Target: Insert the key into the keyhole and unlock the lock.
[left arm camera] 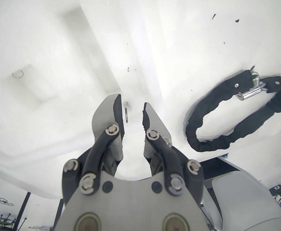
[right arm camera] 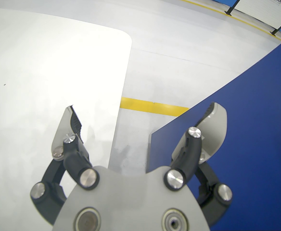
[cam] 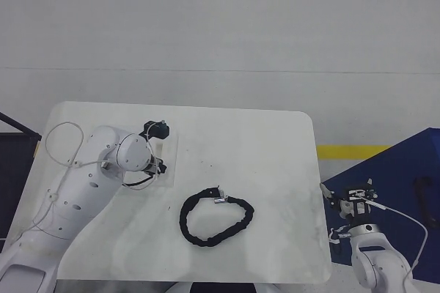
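Left pincer [left arm camera: 130,105] is closing, the key [left arm camera: 126,115] between its fingers, at 10 o'clock from the chain lock [cam: 216,217] mid-worktop [cam: 279,146]. Right pincer [right arm camera: 141,106] is being held open at the worktop's 3 o'clock edge.

There is one white table [cam: 279,146]. On it lies one chain lock [cam: 216,217]: a single closed loop in a black fabric sleeve. One metal lock body [left arm camera: 250,94] joins its ends, and two small metal studs [left arm camera: 236,85] sit on the sleeve, one at each end. One pale tray [left arm camera: 58,49] rests on the table, with one key [left arm camera: 126,115] and one thin ring [left arm camera: 18,74] on it. There are two grippers, the left gripper [left arm camera: 130,105] and the right gripper [right arm camera: 141,106], and each has two fingers [left arm camera: 155,121]. One blue panel [right arm camera: 227,121] stands beside the right gripper. Two yellow floor lines [right arm camera: 152,105] cross the floor beyond the table.
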You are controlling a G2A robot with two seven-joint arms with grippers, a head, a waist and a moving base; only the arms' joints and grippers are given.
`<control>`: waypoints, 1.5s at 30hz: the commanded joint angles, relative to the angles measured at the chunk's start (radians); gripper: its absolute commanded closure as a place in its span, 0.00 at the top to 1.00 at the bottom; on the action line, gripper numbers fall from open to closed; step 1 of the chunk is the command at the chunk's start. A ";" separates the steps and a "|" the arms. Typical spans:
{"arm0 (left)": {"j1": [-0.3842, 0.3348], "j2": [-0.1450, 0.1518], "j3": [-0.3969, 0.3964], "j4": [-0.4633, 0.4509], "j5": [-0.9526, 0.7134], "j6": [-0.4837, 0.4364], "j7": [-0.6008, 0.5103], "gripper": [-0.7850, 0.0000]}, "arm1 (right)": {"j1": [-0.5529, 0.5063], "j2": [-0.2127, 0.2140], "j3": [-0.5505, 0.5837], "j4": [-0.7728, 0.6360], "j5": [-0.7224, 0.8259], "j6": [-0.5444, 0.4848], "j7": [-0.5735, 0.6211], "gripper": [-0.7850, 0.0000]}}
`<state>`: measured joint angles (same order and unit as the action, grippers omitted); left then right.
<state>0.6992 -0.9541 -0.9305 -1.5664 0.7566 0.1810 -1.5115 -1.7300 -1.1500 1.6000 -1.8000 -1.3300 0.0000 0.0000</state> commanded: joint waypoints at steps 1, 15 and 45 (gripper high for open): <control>0.003 0.000 0.000 0.002 0.008 0.005 0.000 0.23 | 0.000 0.000 0.000 0.000 0.000 0.000 0.000 1.00; 0.006 -0.006 -0.006 0.005 0.018 0.005 0.000 0.00 | 0.000 0.000 0.000 0.000 0.000 0.000 0.000 1.00; 0.075 0.017 -0.190 -0.009 -0.100 0.130 0.002 0.00 | 0.000 0.000 0.000 0.000 0.000 0.000 0.000 1.00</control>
<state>0.7804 -0.9362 -1.1176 -1.6003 0.6823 0.3079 -1.5122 -1.7300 -1.1500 1.6000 -1.8000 -1.3300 0.0000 0.0000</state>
